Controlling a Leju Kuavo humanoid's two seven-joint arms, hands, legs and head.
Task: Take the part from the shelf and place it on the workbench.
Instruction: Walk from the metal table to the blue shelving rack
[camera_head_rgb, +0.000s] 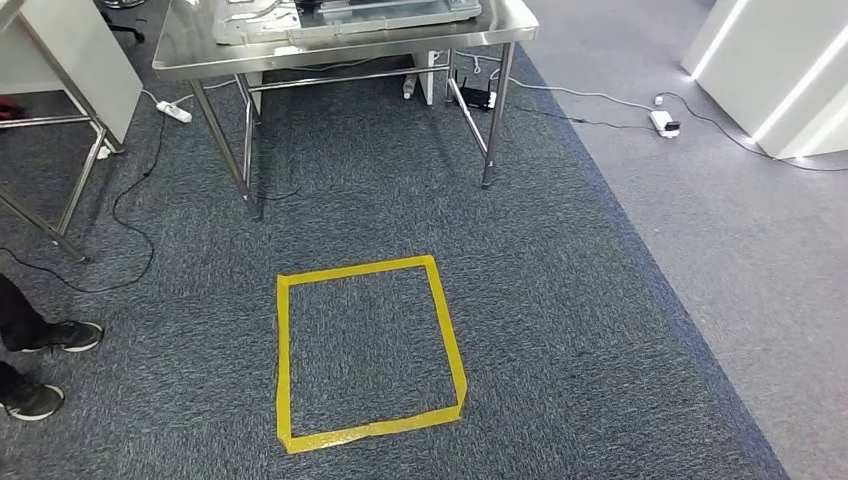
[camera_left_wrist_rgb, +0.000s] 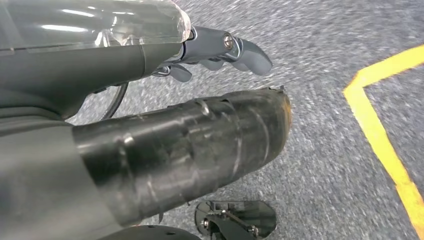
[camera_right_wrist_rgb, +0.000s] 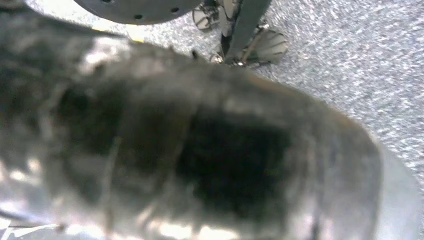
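The left hand (camera_left_wrist_rgb: 150, 100) sits closest to its wrist camera: a thick thumb wrapped in dark shiny tape fills the middle of that view, and grey fingers (camera_left_wrist_rgb: 235, 50) reach out past it over the speckled blue-grey carpet (camera_head_rgb: 560, 330), spread apart and gripping nothing. The right hand (camera_right_wrist_rgb: 190, 150) is a blurred dark taped mass pressed up against its own camera, and whether its fingers are wide or closed cannot be told. In the head view, a square outline of yellow tape (camera_head_rgb: 365, 350) lies flat on the carpet and serves as the landmark. Beyond the yellow tape, further from the robot, stands a stainless-steel workbench on thin metal legs (camera_head_rgb: 200, 50), with a flat clear plastic-covered tray (camera_head_rgb: 340, 18) lying on its top; what the tray holds is too small to make out, and the part itself cannot be picked out in any view. To the left of the yellow tape, at the picture's edge, are a person's two dark shoes with pale soles (camera_head_rgb: 45, 365). Beyond and to the right of the yellow tape, a paler grey floor (camera_head_rgb: 720, 200) borders the carpet, where a white power adapter (camera_head_rgb: 664, 122) lies on its thin cable near a white panel with bright light strips (camera_head_rgb: 780, 70).
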